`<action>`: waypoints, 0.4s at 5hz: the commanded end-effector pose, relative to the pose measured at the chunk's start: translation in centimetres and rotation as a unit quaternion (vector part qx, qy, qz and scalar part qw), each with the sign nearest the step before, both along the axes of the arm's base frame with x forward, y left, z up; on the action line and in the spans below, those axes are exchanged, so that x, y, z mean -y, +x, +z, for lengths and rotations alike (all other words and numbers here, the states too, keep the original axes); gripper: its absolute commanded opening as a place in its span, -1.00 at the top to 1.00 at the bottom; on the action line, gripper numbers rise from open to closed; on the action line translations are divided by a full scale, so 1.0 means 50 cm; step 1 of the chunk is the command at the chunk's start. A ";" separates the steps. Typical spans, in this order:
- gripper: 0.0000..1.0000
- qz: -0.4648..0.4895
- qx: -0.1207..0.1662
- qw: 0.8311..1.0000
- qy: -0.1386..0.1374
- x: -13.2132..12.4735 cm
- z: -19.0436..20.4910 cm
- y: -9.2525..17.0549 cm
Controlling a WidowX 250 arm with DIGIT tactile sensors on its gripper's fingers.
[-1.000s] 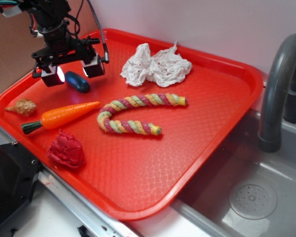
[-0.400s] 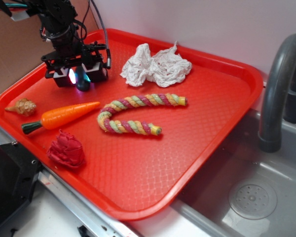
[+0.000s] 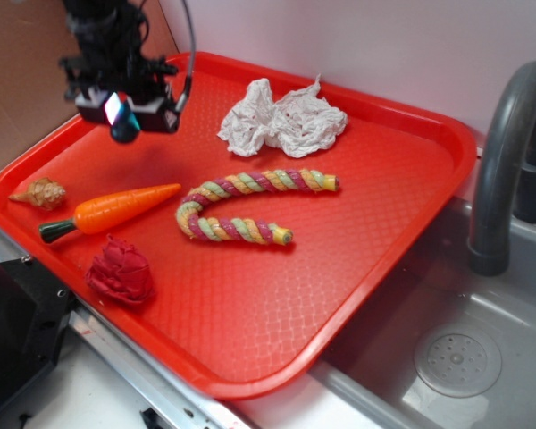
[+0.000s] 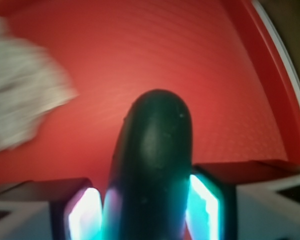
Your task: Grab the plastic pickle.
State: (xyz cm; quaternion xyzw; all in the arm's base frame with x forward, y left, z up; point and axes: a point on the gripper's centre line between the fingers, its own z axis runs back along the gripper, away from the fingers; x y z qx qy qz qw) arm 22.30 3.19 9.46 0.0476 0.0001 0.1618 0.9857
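The plastic pickle (image 3: 124, 129) is a small dark teal oval, held in the air above the back left of the red tray (image 3: 277, 295). My gripper (image 3: 125, 113) is shut on it, and its lower end pokes out below the glowing pads. In the wrist view the plastic pickle (image 4: 152, 165) fills the middle, upright between the two lit pads (image 4: 205, 207), with my gripper (image 4: 145, 212) clamped on both its sides. The tray floor (image 4: 155, 55) lies well below it.
On the tray lie an orange carrot (image 3: 116, 210), a striped rope toy (image 3: 241, 206), a crumpled white paper (image 3: 281, 121), a red crumpled piece (image 3: 121, 271) and a small tan cone (image 3: 40, 193). A grey sink (image 3: 456, 357) with a faucet (image 3: 505, 170) is at the right.
The gripper came down over the pickle, shut on it and has now risen with it off the tray, shifting slightly left.
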 end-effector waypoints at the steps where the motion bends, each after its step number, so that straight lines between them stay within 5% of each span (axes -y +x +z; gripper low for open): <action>1: 1.00 -0.245 -0.003 0.969 -0.004 0.053 0.172 -0.032; 2: 1.00 -0.269 0.038 0.962 -0.010 0.055 0.211 -0.040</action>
